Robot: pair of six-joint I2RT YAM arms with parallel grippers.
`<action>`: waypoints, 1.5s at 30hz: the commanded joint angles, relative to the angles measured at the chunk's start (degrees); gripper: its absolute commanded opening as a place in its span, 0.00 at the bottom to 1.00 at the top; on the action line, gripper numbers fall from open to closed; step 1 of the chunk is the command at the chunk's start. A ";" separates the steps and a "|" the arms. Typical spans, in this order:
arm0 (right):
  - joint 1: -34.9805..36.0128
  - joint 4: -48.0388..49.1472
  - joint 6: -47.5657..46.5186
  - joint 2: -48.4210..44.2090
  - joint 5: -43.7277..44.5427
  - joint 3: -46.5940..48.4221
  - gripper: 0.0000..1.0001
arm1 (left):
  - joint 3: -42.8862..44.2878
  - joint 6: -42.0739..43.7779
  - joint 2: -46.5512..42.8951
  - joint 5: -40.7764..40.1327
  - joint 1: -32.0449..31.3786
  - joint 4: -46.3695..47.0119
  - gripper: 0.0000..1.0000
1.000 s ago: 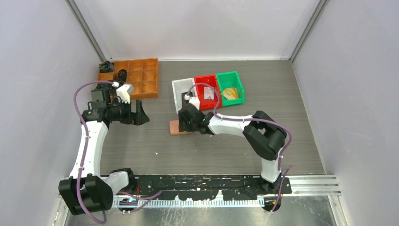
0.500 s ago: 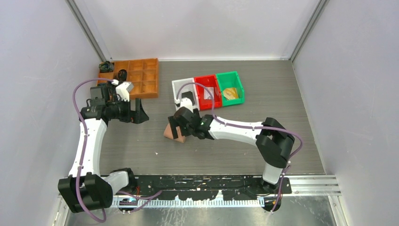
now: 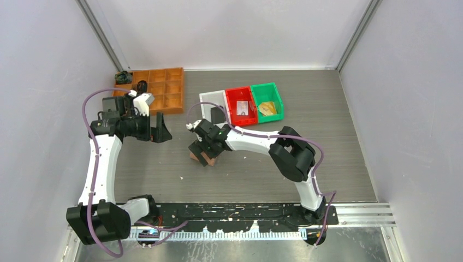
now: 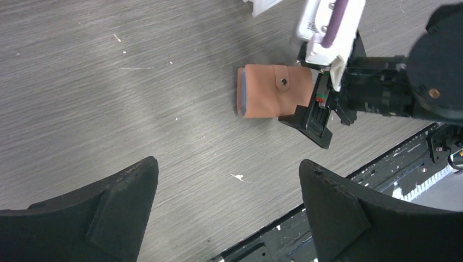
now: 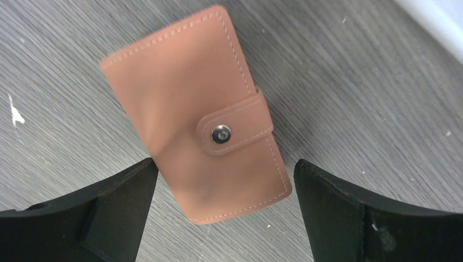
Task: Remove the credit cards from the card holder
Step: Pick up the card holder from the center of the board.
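The card holder point(image 5: 202, 114) lies folded shut on the table point(image 3: 245, 174), its tab point(image 5: 235, 128) snapped down by a metal stud point(image 5: 221, 134). It sits near the middle of the table, on the near side of the white bin point(image 3: 207, 101). The right gripper point(image 3: 203, 150) hangs over it with its fingers point(image 5: 109, 207) spread wide, one on each side of the holder's end. I cannot tell whether they touch it. A whitish card point(image 3: 244, 107) lies in the red bin point(image 3: 236, 93) and a yellowish card point(image 3: 267, 108) in the green bin point(image 3: 273, 88). The left gripper point(image 4: 226, 169) is well off to the left above bare table, its fingers apart and holding nothing. An orange tray point(image 3: 166, 93) stands behind it.
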 commanded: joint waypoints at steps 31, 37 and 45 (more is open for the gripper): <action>5.91 3.29 -6.86 5.02 2.87 2.14 0.93 | 8.74 2.29 4.28 1.83 5.73 -7.28 1.00; 6.22 2.73 -5.07 8.51 5.77 5.25 0.80 | 9.17 2.36 4.15 2.52 6.33 -7.94 1.00; 5.87 14.53 5.94 4.89 7.90 -0.86 0.59 | 10.64 2.19 3.32 2.87 6.52 -9.67 1.00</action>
